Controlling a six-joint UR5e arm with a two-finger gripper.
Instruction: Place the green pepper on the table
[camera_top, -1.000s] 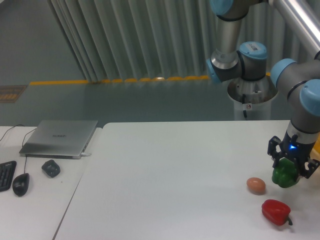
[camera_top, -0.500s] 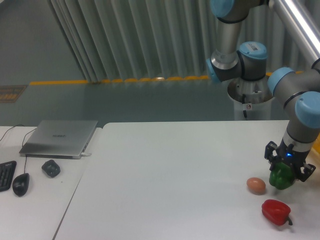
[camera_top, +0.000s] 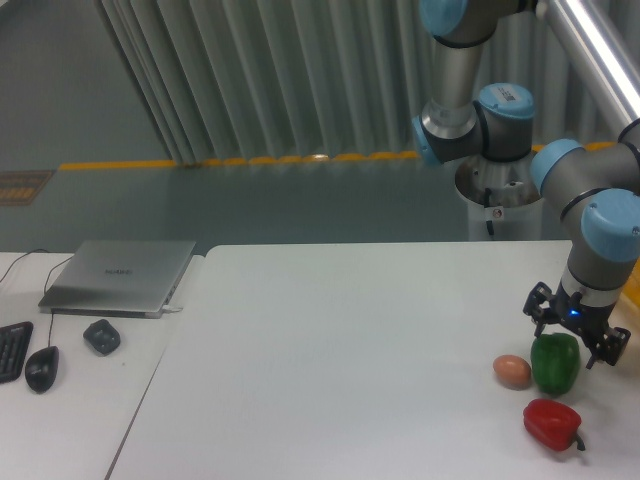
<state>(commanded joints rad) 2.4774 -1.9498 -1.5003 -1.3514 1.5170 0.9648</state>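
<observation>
The green pepper (camera_top: 555, 364) stands upright on the white table (camera_top: 330, 360) at the right, between the brown egg (camera_top: 512, 371) on its left and the red pepper (camera_top: 551, 423) in front of it. My gripper (camera_top: 573, 333) hangs just above the pepper's top, pointing down. Its fingers (camera_top: 535, 304) are spread wider than the pepper and it is open. A blue light glows on the wrist.
The adjoining desk on the left holds a closed laptop (camera_top: 120, 275), a small dark object (camera_top: 101, 336), a mouse (camera_top: 41, 368) and a keyboard edge (camera_top: 10, 350). The robot base (camera_top: 503, 190) stands behind the table's far right edge.
The gripper carried the green pepper slightly left and down, set it on the table beside the egg, then opened and let go.
</observation>
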